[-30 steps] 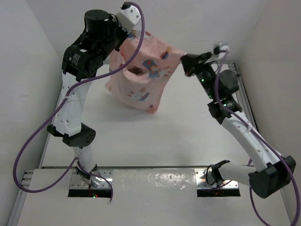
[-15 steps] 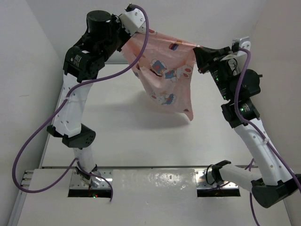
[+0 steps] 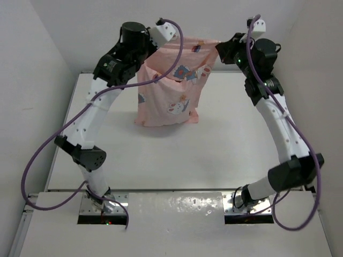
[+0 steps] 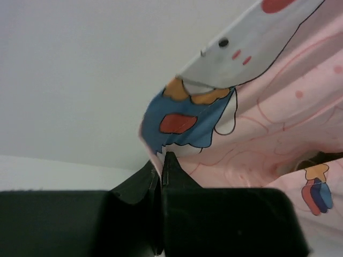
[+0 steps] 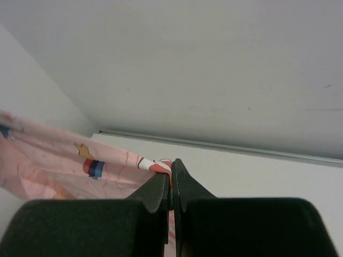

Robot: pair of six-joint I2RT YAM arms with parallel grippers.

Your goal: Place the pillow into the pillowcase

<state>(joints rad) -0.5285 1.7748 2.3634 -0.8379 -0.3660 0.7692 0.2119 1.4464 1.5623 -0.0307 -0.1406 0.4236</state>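
The pink pillowcase [image 3: 171, 91] with blue-and-white cartoon figures hangs stretched between both grippers, high above the far part of the table. My left gripper [image 3: 155, 49] is shut on its upper left corner; the cloth shows pinched in the left wrist view [image 4: 214, 123]. My right gripper [image 3: 218, 49] is shut on its upper right corner, seen in the right wrist view [image 5: 107, 166]. The pillowcase's lower edge hangs near the table. The grey-olive pillow is not visible on its own; I cannot tell whether it is inside the case.
The white table [image 3: 214, 155] lies under the hanging cloth, with white walls at the left, back and right. Both arm bases are bolted at the near edge on a metal rail [image 3: 177, 206].
My right gripper has swung toward the back, holding the pillowcase. The cloth still hangs down flat between both grippers.
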